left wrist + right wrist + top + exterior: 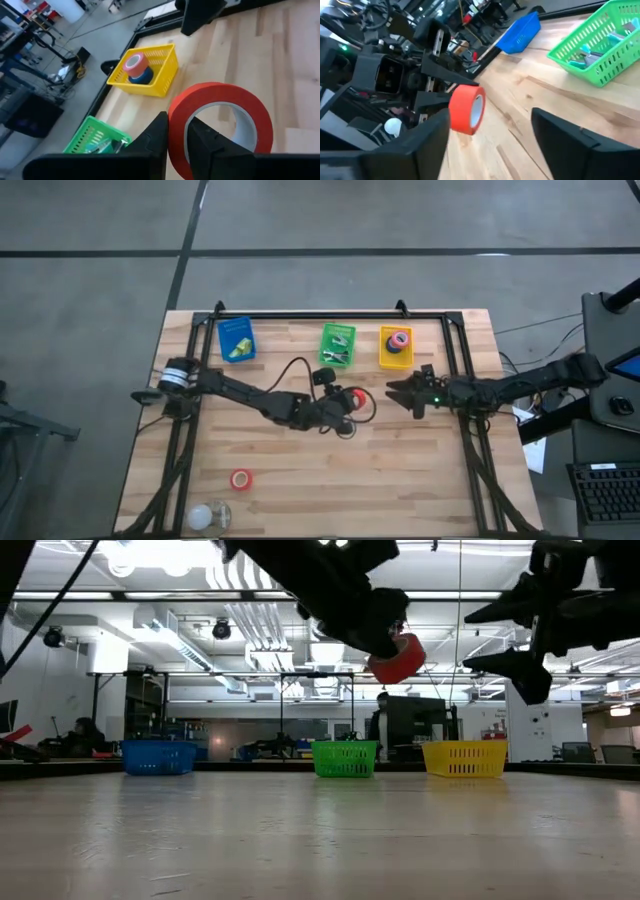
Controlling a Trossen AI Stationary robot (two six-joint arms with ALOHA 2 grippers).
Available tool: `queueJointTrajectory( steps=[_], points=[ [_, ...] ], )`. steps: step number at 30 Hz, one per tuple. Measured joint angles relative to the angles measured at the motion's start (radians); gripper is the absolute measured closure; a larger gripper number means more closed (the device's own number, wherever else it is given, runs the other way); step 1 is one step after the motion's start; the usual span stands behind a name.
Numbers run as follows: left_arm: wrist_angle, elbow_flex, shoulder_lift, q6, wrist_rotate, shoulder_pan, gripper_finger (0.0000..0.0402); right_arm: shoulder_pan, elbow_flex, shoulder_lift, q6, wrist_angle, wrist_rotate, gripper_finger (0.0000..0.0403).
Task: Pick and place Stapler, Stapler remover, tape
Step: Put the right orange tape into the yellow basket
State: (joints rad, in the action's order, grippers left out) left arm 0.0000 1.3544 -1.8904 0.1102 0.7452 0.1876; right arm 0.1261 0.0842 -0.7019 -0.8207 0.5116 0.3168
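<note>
The left gripper [175, 150] is pinching the wall of a red tape roll [220, 130] between its fingers [150, 142], one finger outside the ring and one inside the hollow, and is carrying it clear above the table [300, 450]. In the high view this roll [357, 397] is hanging short of the yellow basket [396, 361], on the side toward the green basket [337, 344]. The right gripper [400, 393] is nearing the roll with its fingers spread wide and holding nothing, facing the left gripper as if for a handover.

The yellow basket is already holding a red roll stacked on a blue one [138, 70]. Another red roll [241, 478] is lying far from the yellow basket, near a white round object [202, 516].

To do this step well, the right fingers should be straddling the free side of the ring before closing, and the left fingers should be letting go only once that grip looks firm; otherwise the roll may be dropping and rolling away.
</note>
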Motion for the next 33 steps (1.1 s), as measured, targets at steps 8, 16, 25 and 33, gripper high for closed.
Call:
queueJointTrajectory(
  steps=[8,16,25,33],
  points=[
    [-0.006,0.079,-0.051,0.054,0.001,-0.032,0.0351,0.001,0.134,-0.191,0.037,-0.001,-0.001,0.0072],
    [-0.019,0.084,-0.053,0.08,0.013,-0.042,0.0351,0.0,0.242,-0.372,0.082,-0.006,-0.002,0.0076],
    [-0.025,0.083,-0.052,0.078,0.038,-0.04,0.0351,0.0,0.303,-0.475,0.105,-0.015,-0.005,0.0118],
    [-0.024,0.083,-0.051,0.077,0.04,-0.039,0.0345,-0.002,0.293,-0.456,0.126,-0.015,-0.026,0.0195]
  ],
)
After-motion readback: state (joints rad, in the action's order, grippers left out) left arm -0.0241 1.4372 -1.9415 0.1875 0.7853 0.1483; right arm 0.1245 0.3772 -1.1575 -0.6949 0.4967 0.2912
